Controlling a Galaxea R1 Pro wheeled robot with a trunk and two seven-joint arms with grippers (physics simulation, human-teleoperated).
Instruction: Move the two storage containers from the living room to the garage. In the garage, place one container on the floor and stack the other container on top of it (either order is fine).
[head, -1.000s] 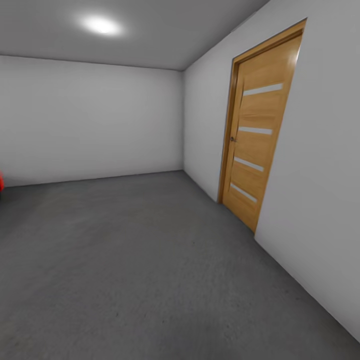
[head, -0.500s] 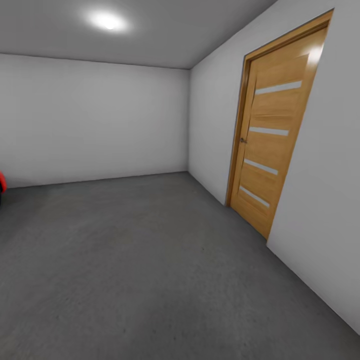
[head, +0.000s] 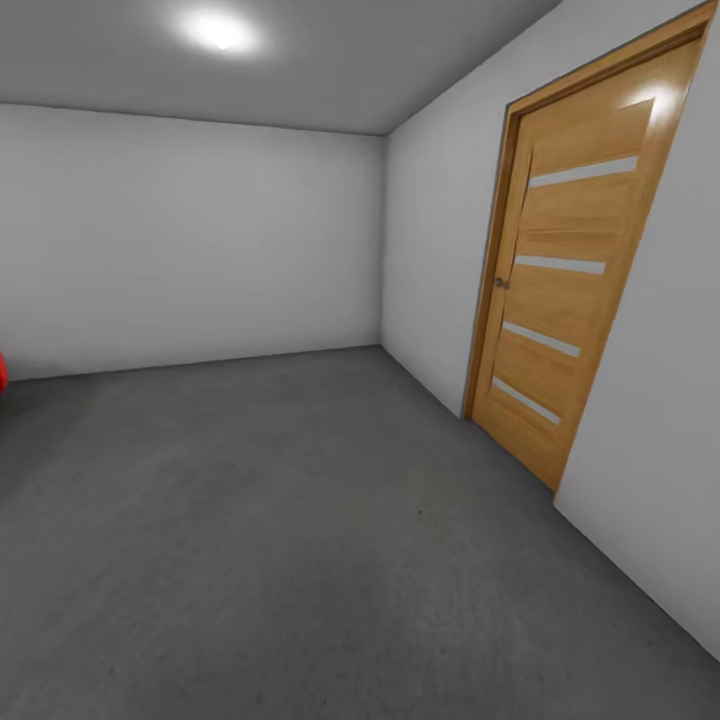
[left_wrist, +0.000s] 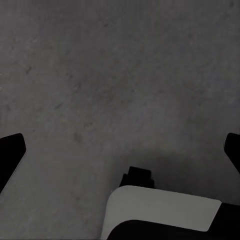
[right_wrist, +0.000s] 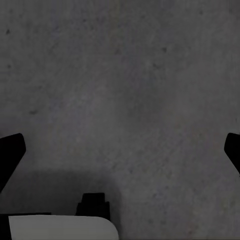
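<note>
Two hands spread wide, holding nothing: left hand (left_wrist: 120, 150), right hand (right_wrist: 120, 150), both over grey floor (head: 300, 520). Garage bare, wood door (head: 570, 290) shut. Red bit (head: 2, 372) at floor's left edge, maybe container. Turn left slowly, face it first.

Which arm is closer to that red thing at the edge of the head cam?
Left, tentatively. The red sliver sits at the head view's far left. Both grippers, left and right, are open and empty over the concrete floor.

left gripper (left_wrist: 120, 150): jaws spread wide, empty | right gripper (right_wrist: 120, 150): same
</note>
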